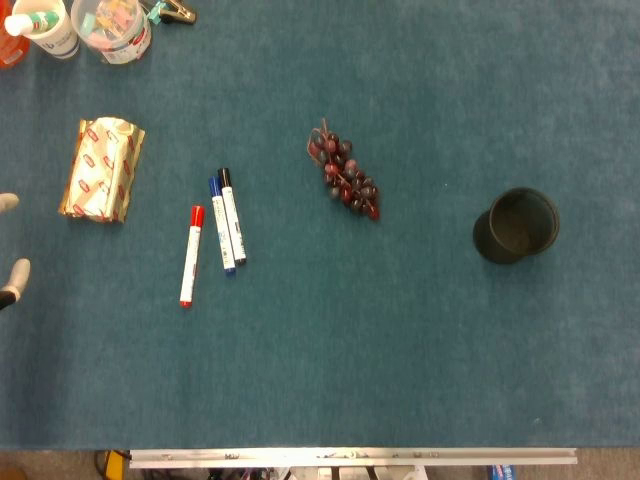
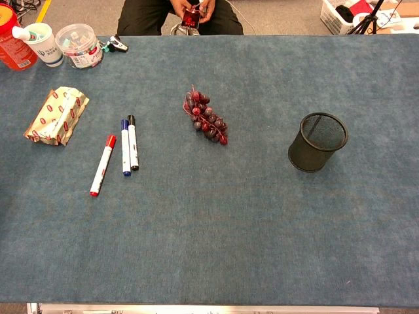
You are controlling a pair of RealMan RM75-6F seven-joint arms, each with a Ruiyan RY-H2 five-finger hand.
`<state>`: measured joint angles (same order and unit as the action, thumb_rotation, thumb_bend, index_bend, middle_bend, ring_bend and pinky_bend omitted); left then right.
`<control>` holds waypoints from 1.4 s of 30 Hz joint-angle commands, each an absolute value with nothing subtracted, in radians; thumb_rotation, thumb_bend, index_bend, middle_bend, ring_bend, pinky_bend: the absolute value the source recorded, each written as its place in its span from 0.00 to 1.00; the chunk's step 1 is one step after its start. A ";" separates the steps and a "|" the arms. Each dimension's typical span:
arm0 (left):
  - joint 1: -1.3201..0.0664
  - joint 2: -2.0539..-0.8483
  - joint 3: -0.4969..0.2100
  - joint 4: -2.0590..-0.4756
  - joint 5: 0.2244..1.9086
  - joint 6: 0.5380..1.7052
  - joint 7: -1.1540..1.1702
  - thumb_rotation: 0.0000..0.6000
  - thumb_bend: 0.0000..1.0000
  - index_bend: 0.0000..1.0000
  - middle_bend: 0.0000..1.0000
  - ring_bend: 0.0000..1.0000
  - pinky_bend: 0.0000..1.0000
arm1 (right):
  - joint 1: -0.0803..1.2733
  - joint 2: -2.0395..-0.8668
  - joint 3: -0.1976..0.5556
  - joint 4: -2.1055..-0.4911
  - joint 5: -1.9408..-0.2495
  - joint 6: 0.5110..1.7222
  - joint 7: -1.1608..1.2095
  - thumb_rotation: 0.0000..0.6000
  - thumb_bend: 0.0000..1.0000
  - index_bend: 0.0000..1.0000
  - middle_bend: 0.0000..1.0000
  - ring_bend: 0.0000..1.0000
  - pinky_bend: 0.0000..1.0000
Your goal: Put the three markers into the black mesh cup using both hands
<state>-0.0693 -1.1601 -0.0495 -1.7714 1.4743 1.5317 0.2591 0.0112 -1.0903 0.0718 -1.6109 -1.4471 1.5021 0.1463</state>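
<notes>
Three markers lie side by side left of the table's middle: a red-capped marker point(image 1: 190, 256) point(image 2: 103, 165), a blue-capped marker point(image 1: 221, 226) point(image 2: 125, 147) and a black-capped marker point(image 1: 232, 216) point(image 2: 133, 142), the last two touching. The black mesh cup point(image 1: 517, 224) point(image 2: 317, 142) stands upright and empty at the right. Only two pale fingertips point(image 1: 14, 276) of my left hand point(image 1: 8, 240) show at the left edge of the head view, spread apart, holding nothing, well left of the markers. My right hand is in neither view.
A bunch of dark red grapes point(image 1: 344, 172) point(image 2: 205, 120) lies between markers and cup. A foil snack packet point(image 1: 102, 169) point(image 2: 57, 115) sits left of the markers. Tubs point(image 1: 112, 28) point(image 2: 80, 45), a white bottle point(image 2: 39, 40) and a red bottle point(image 2: 13, 39) crowd the far left corner.
</notes>
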 commanded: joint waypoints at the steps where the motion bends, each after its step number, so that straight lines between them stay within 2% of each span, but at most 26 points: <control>1: -0.072 -1.161 -0.050 -1.774 1.472 1.527 0.265 1.00 0.26 0.27 0.27 0.22 0.10 | 0.017 -1.095 0.074 -1.603 -1.442 1.490 0.148 1.00 0.28 0.39 0.37 0.27 0.31; 9: -0.075 -1.163 -0.050 -1.782 1.475 1.522 0.273 1.00 0.26 0.27 0.27 0.22 0.10 | 0.031 -1.110 0.075 -1.587 -1.451 1.472 0.163 1.00 0.28 0.39 0.37 0.27 0.31; 18: -0.065 -1.154 -0.043 -1.787 1.482 1.534 0.262 1.00 0.26 0.27 0.27 0.22 0.10 | 0.098 -1.104 0.047 -1.561 -1.479 1.315 0.415 1.00 0.27 0.39 0.37 0.27 0.31; 21: -0.060 -1.151 -0.042 -1.787 1.483 1.541 0.257 1.00 0.26 0.27 0.27 0.22 0.10 | 0.114 -1.119 0.043 -1.543 -1.488 1.289 0.461 1.00 0.23 0.39 0.37 0.27 0.31; 24: -0.055 -1.147 -0.041 -1.788 1.483 1.546 0.252 1.00 0.26 0.28 0.27 0.22 0.10 | 0.133 -1.138 0.032 -1.525 -1.500 1.253 0.535 1.00 0.10 0.39 0.36 0.26 0.31; 27: -0.052 -1.146 -0.040 -1.787 1.486 1.549 0.246 1.00 0.26 0.28 0.27 0.22 0.10 | 0.148 -1.159 0.023 -1.499 -1.513 1.228 0.603 1.00 0.00 0.39 0.34 0.23 0.28; 31: -0.047 -1.144 -0.037 -1.786 1.489 1.553 0.242 1.00 0.26 0.28 0.27 0.22 0.10 | 0.160 -1.214 0.016 -1.436 -1.535 1.229 0.676 1.00 0.00 0.30 0.28 0.15 0.20; 40: -0.043 -1.137 -0.038 -1.796 1.496 1.560 0.243 1.00 0.26 0.28 0.27 0.22 0.10 | 0.211 -1.289 -0.009 -1.323 -1.551 1.144 0.919 1.00 0.00 0.30 0.22 0.07 0.11; 42: -0.042 -1.134 -0.038 -1.801 1.498 1.562 0.247 1.00 0.26 0.28 0.27 0.22 0.10 | 0.224 -1.307 -0.011 -1.297 -1.557 1.133 0.955 1.00 0.00 0.25 0.20 0.05 0.09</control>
